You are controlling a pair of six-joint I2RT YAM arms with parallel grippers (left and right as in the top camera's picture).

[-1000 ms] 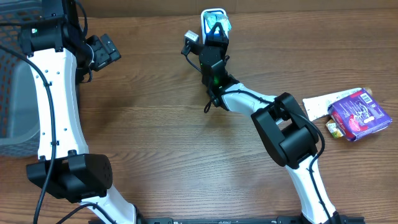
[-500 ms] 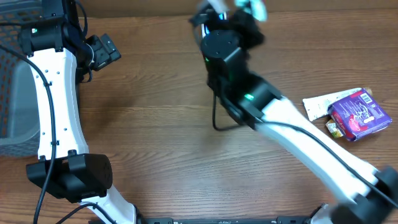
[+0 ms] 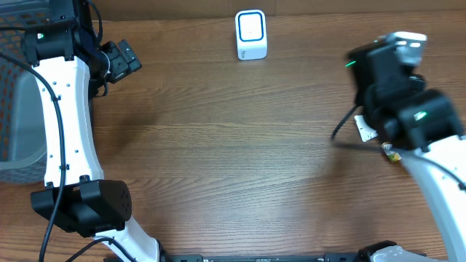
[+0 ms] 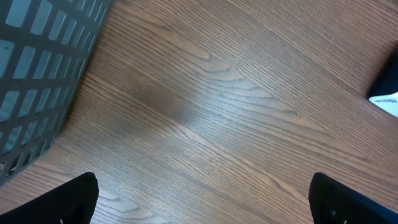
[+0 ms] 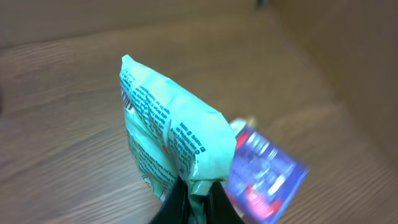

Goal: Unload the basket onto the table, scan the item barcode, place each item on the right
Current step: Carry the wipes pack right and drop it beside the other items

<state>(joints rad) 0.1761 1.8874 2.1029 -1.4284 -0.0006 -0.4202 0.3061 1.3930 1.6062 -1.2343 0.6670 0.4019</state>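
While right tool [image 5: 198,190] pinches mint-green packet [image 5: 171,137] by lower seam above desk [image 5: 62,124], left tool [image 4: 205,205] stands wide apart beside grey basket [image 4: 31,62]; white scanner [image 3: 251,34] at far edge.

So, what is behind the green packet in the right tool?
A purple package lies on the wooden table behind the green packet, blurred. Its left part is covered by the packet, so it cannot be seen.
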